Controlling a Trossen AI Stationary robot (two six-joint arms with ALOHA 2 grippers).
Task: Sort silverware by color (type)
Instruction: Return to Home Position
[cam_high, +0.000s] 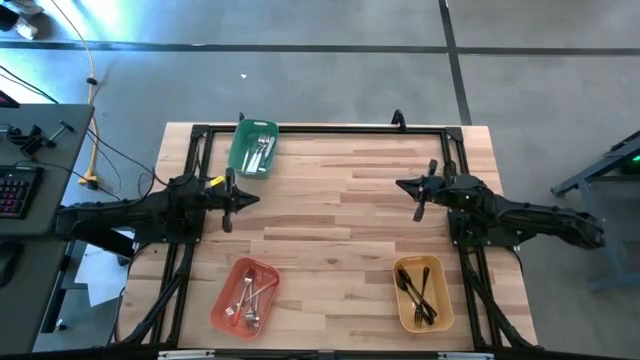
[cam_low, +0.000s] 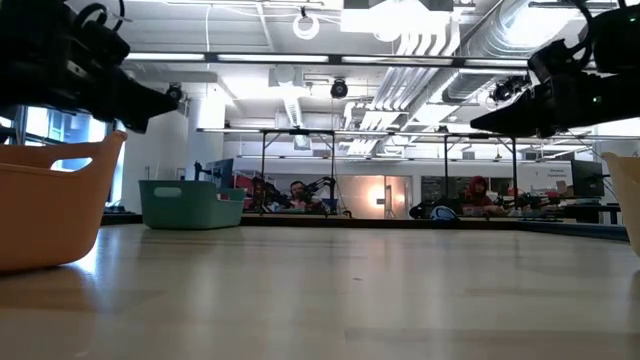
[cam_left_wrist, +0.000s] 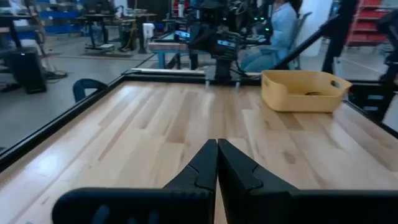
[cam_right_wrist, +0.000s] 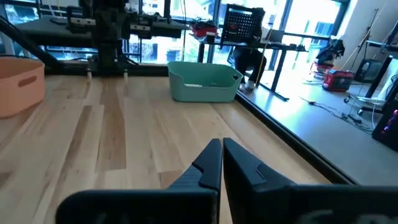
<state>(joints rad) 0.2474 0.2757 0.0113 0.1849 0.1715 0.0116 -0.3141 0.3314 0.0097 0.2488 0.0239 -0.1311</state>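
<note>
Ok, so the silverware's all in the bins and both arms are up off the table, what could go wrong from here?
Probably little: the left gripper and right gripper are shut and empty.
1. The green bin sits at the table's far edge; a bump might push it off.
2. The orange bin lies near the left arm; a low swing could clip it.
</note>
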